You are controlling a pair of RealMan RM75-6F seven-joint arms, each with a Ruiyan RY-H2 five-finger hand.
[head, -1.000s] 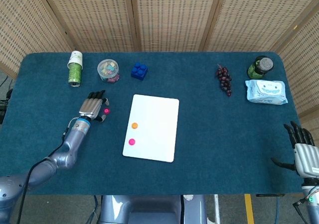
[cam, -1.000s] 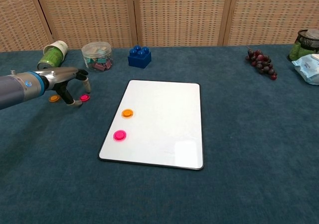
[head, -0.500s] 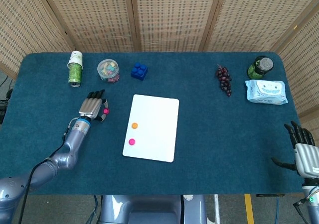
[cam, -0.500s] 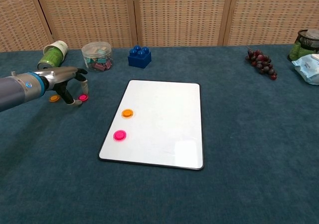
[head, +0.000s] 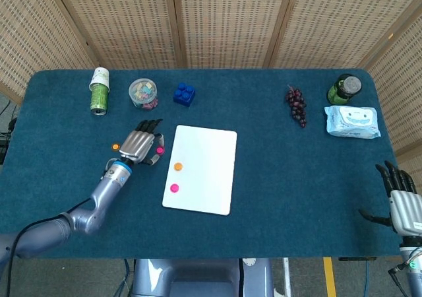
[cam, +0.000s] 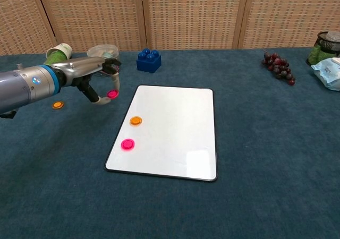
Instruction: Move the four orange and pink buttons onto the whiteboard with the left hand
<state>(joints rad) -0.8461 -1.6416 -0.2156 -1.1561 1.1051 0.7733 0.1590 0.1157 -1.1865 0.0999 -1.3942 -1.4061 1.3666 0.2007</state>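
The whiteboard (head: 210, 153) (cam: 180, 123) lies flat at the table's middle. An orange button (head: 178, 167) (cam: 136, 121) and a pink button (head: 174, 188) (cam: 127, 144) sit on its left part. My left hand (head: 140, 145) (cam: 98, 74) hovers just left of the board, pinching a second pink button (head: 159, 150) (cam: 112, 94) between thumb and a finger, lifted off the cloth. Another orange button (head: 116, 147) (cam: 57, 105) lies on the cloth to the hand's left. My right hand (head: 401, 190) rests at the table's near right edge, fingers apart, holding nothing.
Along the back stand a green can (head: 99, 90) on its side, a clear jar of clips (head: 143, 93), a blue brick (head: 184, 94), grapes (head: 296, 105), a green jar (head: 344, 89) and a wipes pack (head: 351, 121).
My left hand has picked the pink button off the cloth and carried it right, toward the whiteboard's left edge. The orange button it covered now shows. The right hand is unchanged.
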